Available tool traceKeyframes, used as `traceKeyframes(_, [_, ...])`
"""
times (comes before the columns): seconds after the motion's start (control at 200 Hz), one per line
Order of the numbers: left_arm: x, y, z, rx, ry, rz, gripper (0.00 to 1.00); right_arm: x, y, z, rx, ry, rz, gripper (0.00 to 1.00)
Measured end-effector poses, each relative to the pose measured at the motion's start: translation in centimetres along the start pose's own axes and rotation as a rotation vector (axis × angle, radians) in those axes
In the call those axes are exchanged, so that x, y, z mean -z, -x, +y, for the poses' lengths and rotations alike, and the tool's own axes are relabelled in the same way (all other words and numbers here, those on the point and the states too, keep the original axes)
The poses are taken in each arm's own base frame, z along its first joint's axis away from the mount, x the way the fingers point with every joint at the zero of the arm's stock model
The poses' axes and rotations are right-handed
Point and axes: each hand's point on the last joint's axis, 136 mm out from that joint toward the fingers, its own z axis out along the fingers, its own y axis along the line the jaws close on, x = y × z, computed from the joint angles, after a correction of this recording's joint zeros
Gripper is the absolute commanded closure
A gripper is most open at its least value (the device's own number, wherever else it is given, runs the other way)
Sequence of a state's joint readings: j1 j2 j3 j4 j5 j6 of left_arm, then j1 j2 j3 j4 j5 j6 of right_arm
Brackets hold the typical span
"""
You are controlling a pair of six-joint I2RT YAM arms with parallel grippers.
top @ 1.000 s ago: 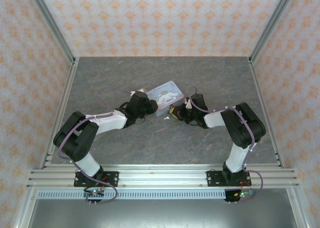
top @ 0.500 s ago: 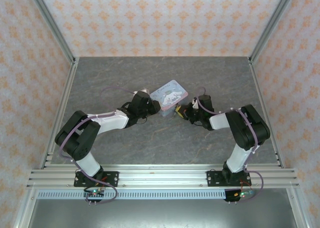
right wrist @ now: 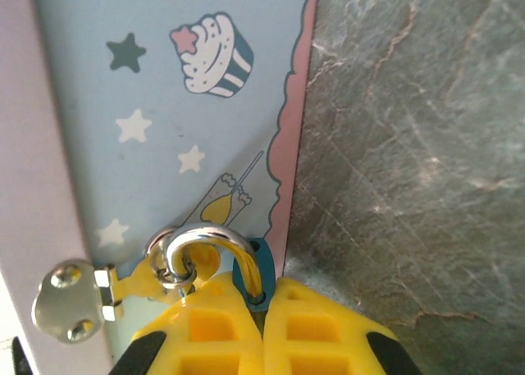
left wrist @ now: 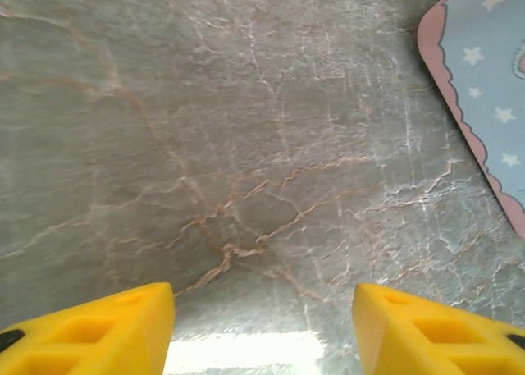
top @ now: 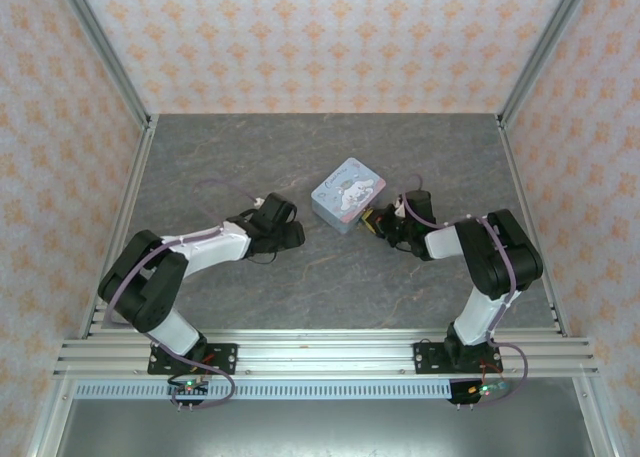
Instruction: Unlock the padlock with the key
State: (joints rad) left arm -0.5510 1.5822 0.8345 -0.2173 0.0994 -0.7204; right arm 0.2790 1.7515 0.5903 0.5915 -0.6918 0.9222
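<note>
Ok, status, left to right. Left arm reaches in from the near-left, forearm low over the grey marble-pattern table (left wrist: 246,145). Left gripper (left wrist: 262,309) is spread wide: the two yellow fingertips (left wrist: 115,326) sit at opposite corners of its wrist view, with bare table between them and nothing held. It's near the tin's left side but apart from it, not touching.

Pastel pink-and-blue cartoon tin (top: 348,193) sits lid up around mid-table, slightly right of centre, rotated so a corner points toward the near edge. One corner of it cuts into the right edge of the left wrist view.

The padlock (right wrist: 250,272) hangs on the tin's near-right side wall, the one printed with stars and a cupcake. Its silver shackle (right wrist: 201,237) is threaded through the small ring on the tin's latch, next to the riveted metal hasp plate (right wrist: 59,303). The teal body is seen edge-on, just a narrow sliver against the wall's pink trim.

Right gripper (right wrist: 264,309) is pressed up against that wall, fingers clamped together with no gap. The padlock's teal body touches the fingertips right at the seam; can't tell whether it's actually pinched. Shackle arch sits directly above the left finger's tip.
</note>
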Motion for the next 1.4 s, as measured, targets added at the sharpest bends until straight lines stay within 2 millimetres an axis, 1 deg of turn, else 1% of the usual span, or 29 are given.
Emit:
traceKeyframes(0.06, [0.6, 0.5, -0.2, -0.03, 0.028, 0.0, 0.37, 0.0, 0.0, 0.0, 0.006, 0.0, 0.0, 1.0])
traceKeyframes(0.105, [1.2, 1.2, -1.0, -0.057, 0.034, -0.009, 0.37, 0.0, 0.0, 0.0, 0.008, 0.0, 0.0, 1.0])
traceKeyframes(0.195, [2.4, 3.1, -3.5, -0.113, 0.024, -0.042, 0.37, 0.0, 0.0, 0.0, 0.011, 0.0, 0.001, 1.0])
traceKeyframes(0.295, [3.1, 5.2, -6.6, -0.171, 0.005, -0.077, 0.36, 0.0, -0.1, 0.0, 0.018, 0.001, 0.004, 1.0])
traceKeyframes(0.4, [2.6, 6.5, -9.1, -0.238, 0.011, -0.089, 0.36, 0.0, -0.2, 0.0, 0.023, 0.003, 0.01, 1.0])
traceKeyframes(0.495, [1.3, 7.1, -10.8, -0.299, 0.037, -0.085, 0.36, 0.0, -0.3, 0.0, 0.03, 0.003, 0.018, 1.0])
traceKeyframes(0.565, [0.2, 7.3, -11.6, -0.339, 0.063, -0.076, 0.36, 0.0, -0.4, 0.0, 0.032, 0.003, 0.023, 1.0])
traceKeyframes(0.681, [-1.7, 7.2, -12.0, -0.4, 0.121, -0.062, 0.36, 0.0, -0.5, -0.1, 0.036, 0.003, 0.029, 1.0])
traceKeyframes(0.756, [-1.6, 7.6, -12.7, -0.433, 0.135, -0.078, 0.37, 0.0, -0.6, -0.2, 0.037, 0.0, 0.032, 1.0])
traceKeyframes(0.846, [-2.0, 7.6, -12.8, -0.458, 0.163, -0.077, 0.39, 0.0, -0.7, -0.2, 0.047, -0.002, 0.036, 1.0])
traceKeyframes(0.951, [-2.0, 7.5, -12.9, -0.487, 0.19, -0.087, 0.41, 0.0, -0.7, -0.2, 0.067, -0.009, 0.042, 1.0])
traceKeyframes(1.261, [-2.3, 7.2, -13.1, -0.509, 0.204, -0.09, 0.46, 0.3, -0.2, -0.3, 0.071, -0.015, 0.062, 1.0])
traceKeyframes(1.401, [-2.5, 7.3, -13.3, -0.522, 0.2, -0.088, 0.49, 0.3, 0.4, -0.1, 0.055, -0.024, 0.063, 1.0])
